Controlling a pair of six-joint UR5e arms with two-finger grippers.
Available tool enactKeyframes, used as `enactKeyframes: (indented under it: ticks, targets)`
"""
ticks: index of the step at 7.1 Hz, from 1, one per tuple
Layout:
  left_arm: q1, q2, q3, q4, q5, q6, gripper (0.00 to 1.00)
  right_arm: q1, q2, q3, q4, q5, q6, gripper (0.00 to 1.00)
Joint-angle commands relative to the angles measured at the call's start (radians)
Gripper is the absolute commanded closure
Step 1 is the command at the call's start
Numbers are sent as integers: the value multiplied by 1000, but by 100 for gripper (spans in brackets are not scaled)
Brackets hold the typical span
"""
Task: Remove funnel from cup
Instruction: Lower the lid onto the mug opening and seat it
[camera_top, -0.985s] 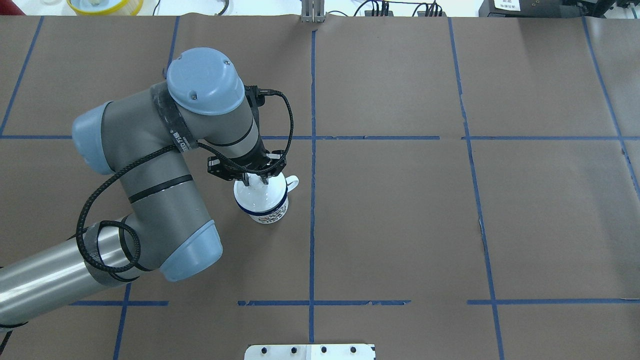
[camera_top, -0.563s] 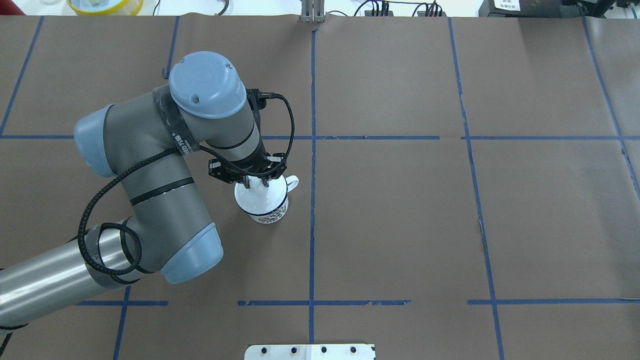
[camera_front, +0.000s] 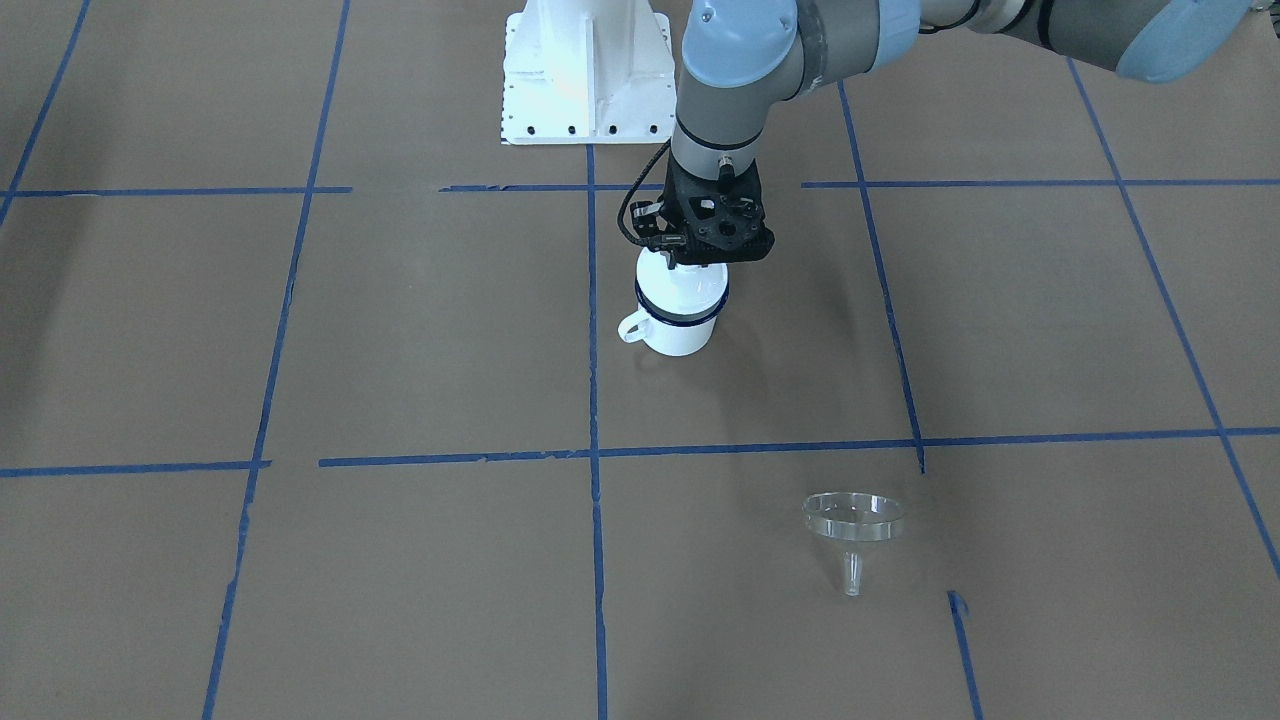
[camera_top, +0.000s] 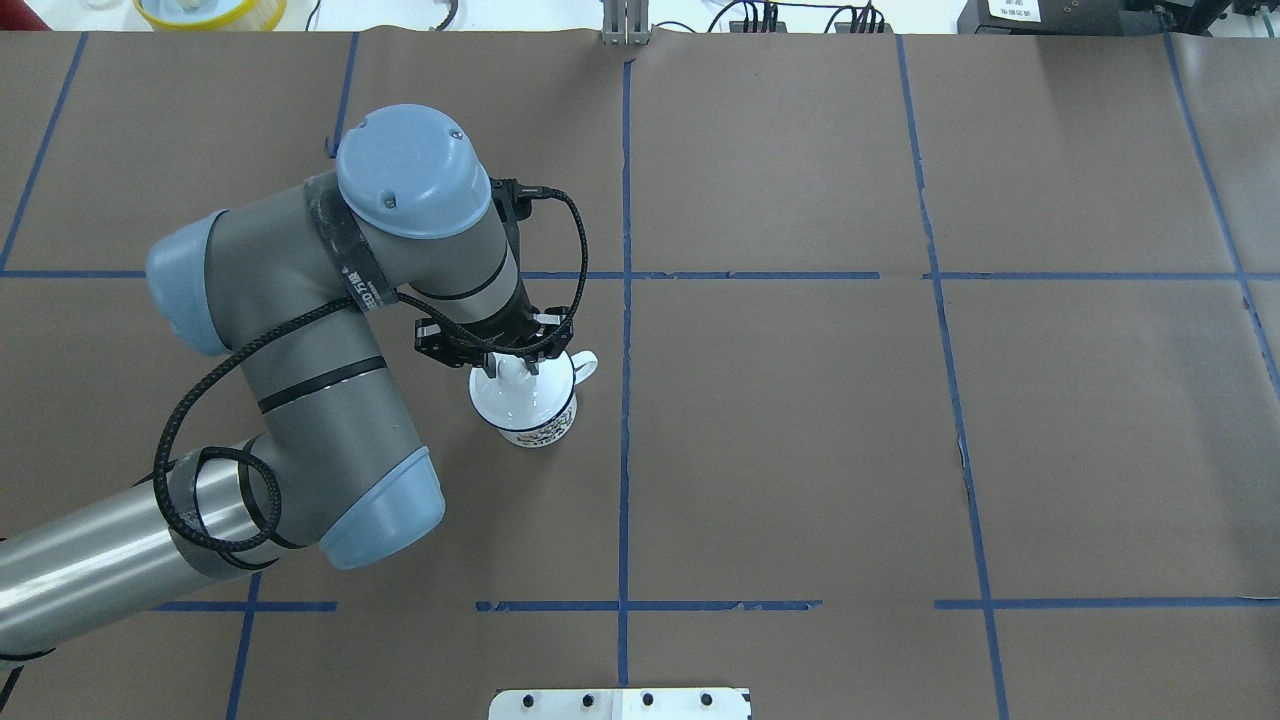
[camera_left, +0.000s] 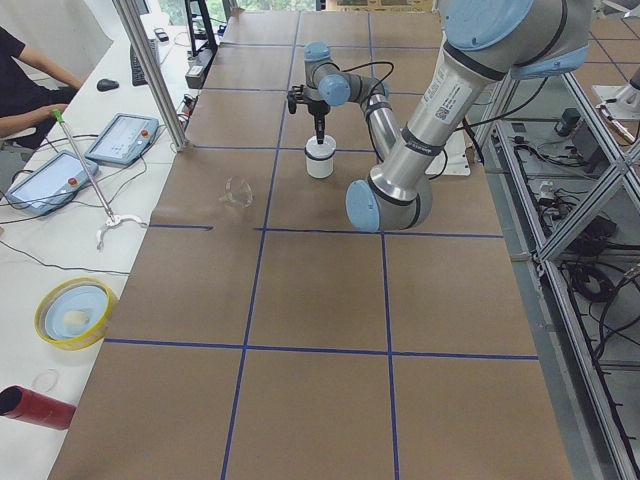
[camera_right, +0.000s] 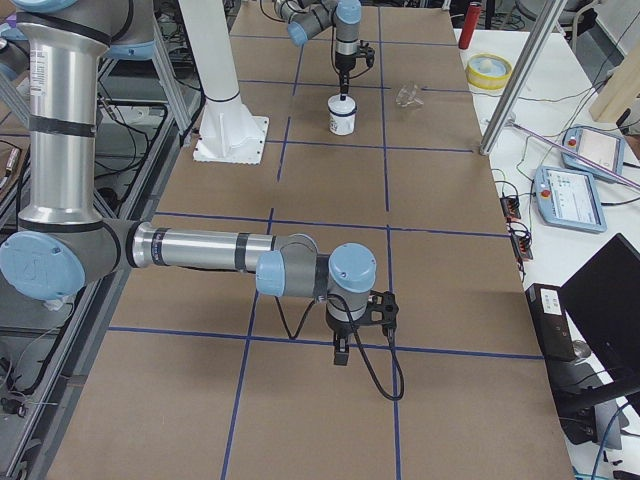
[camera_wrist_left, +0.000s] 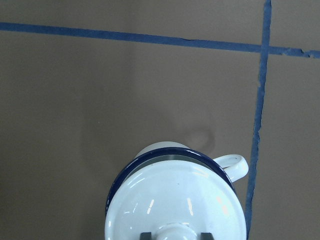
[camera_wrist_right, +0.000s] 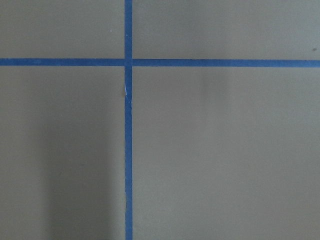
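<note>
Judging task progress: funnel (camera_front: 853, 528) sits on tabletop (camera_front: 400, 600), well apart from cup (camera_front: 680, 335); left end effector (camera_top: 512, 366) narrow on lid (camera_wrist_left: 175, 200) knob just above cup; right end effector (camera_right: 341, 355) open; can't tell what, if anything, is left.

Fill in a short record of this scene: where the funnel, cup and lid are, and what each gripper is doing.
funnel: clear, on the table, well apart from the cup, not in it
cup: white mug, blue rim, upright
lid: white, just above the cup's mouth
left gripper: over the lid, jaws either side of its knob; grip unclear
right gripper: far from the cup, low over the table; open
</note>
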Motion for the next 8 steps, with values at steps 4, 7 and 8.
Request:
enactKeyframes:
  ticks: [4, 7, 8]
  targets:
    - [-1, 2, -10, -1, 0, -1, 0, 0, 0, 0, 0, 0, 0, 0]
    - [20, 1, 4, -39, -8, -8, 0, 0, 0, 0, 0, 0, 0, 0]
    - [42, 1, 7, -43, -8, -18, 0, 0, 0, 0, 0, 0, 0, 0]
